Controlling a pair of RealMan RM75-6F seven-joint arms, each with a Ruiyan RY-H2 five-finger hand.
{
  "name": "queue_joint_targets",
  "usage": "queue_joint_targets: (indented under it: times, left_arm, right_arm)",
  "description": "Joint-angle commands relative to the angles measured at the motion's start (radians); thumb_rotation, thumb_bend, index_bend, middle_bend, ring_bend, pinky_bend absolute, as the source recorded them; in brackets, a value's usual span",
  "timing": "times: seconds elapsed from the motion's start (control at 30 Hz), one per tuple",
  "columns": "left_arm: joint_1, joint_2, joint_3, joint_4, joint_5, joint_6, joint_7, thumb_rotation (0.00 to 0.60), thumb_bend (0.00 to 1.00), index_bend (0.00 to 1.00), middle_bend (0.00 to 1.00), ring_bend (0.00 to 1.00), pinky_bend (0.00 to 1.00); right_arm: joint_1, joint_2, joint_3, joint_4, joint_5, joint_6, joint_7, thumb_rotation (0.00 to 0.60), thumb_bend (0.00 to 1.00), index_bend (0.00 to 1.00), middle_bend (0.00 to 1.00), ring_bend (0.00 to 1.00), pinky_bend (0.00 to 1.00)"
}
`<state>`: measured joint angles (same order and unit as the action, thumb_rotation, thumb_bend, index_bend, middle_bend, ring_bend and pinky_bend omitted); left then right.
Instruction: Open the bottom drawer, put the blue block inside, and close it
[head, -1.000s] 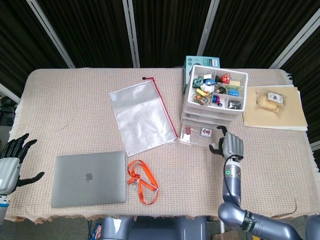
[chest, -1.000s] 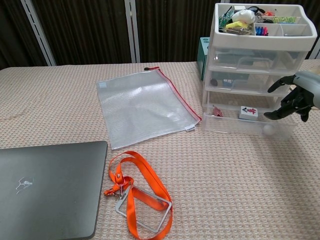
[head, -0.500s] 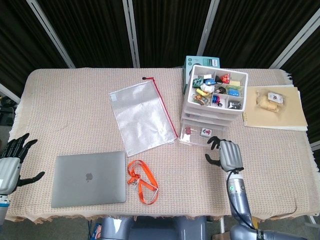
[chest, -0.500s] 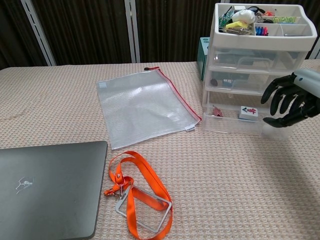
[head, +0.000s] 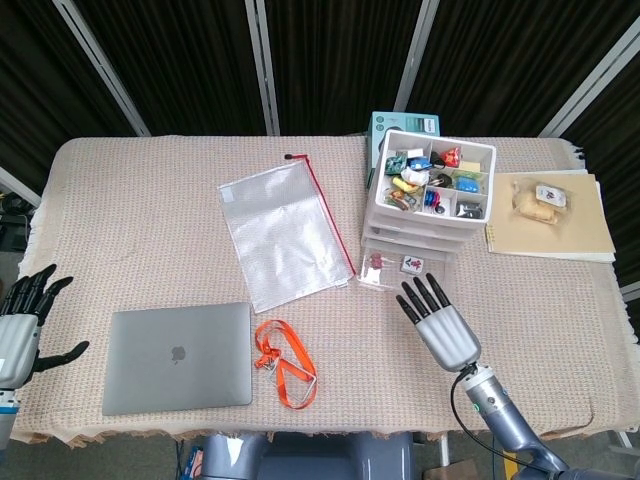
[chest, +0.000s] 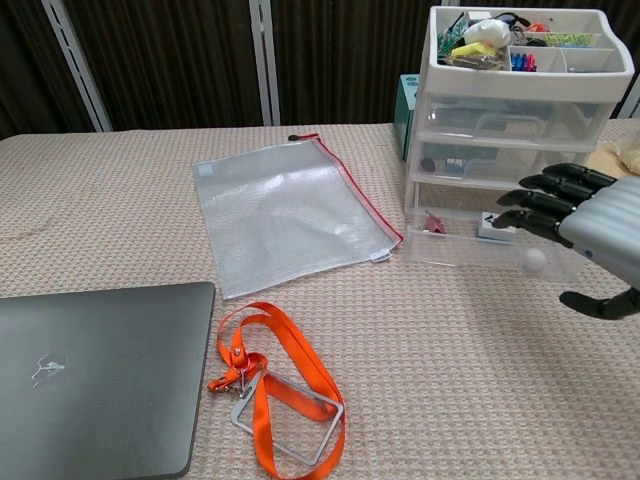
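Right hand (head: 440, 325) open and empty, near side of the pulled-out bottom drawer (chest: 470, 248).
Its fingers are straight and spread, pointing far toward the drawer front, apart from it. Left hand (head: 22, 322) is at the near left table edge, fingers apart, holding nothing. Can't pick out the blue block in either view. The drawer holds one white tile (chest: 492, 226) with red marks, one small red piece (chest: 434, 222) and one white ball (chest: 537, 261). One laptop (head: 178, 357) with an apple logo; print on the one teal box (head: 403, 124) is unreadable. One mesh pouch (head: 285, 232), one orange lanyard (head: 285, 362), one three-drawer unit (head: 426, 196).
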<state>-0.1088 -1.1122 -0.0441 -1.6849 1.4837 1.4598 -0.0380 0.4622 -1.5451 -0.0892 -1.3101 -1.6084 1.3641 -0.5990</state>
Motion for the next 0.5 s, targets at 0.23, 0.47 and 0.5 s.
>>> queue_joint_targets:
  times: [0.23,0.47,0.5]
  left_arm:
    - [0.0,0.0,-0.001,0.002,0.001,0.001,-0.005,0.6,0.19,0.14,0.0,0.0,0.0]
    - [-0.001,0.0,-0.002,0.004,0.001,0.001,-0.009,0.6,0.19,0.14,0.0,0.0,0.0]
    - [-0.001,0.0,-0.001,0.004,0.001,0.0,-0.009,0.6,0.19,0.14,0.0,0.0,0.0]
  right_arm:
    - [0.047,-0.052,-0.025,0.142,-0.102,-0.075,-0.186,0.6,0.24,0.18,0.06,0.0,0.03]
    - [0.076,-0.056,-0.006,0.176,-0.119,-0.119,-0.262,0.6,0.25,0.18,0.06,0.0,0.03]
    - [0.082,-0.054,-0.004,0.179,-0.122,-0.127,-0.276,0.6,0.25,0.18,0.06,0.0,0.03]
